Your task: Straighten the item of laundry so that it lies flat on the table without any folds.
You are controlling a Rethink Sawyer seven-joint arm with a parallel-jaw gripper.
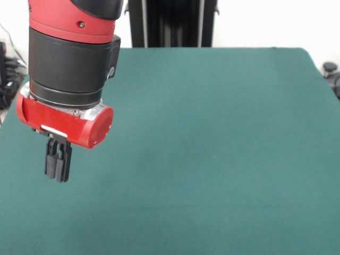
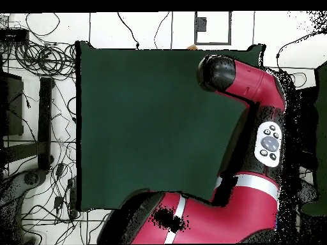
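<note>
Table (image 1: 212, 133) lies beneath the upright arm (image 1: 71, 58), tool (image 1: 57, 175) pointing down, fingers together.

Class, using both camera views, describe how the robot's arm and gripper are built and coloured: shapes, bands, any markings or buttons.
The arm is made of thick round segments, red shells alternating with black bands, and a silver ring sits above the red wrist housing. The gripper is small, with slim black fingers under a white plate. From overhead, the arm carries a white oval button panel with dark round buttons.
</note>
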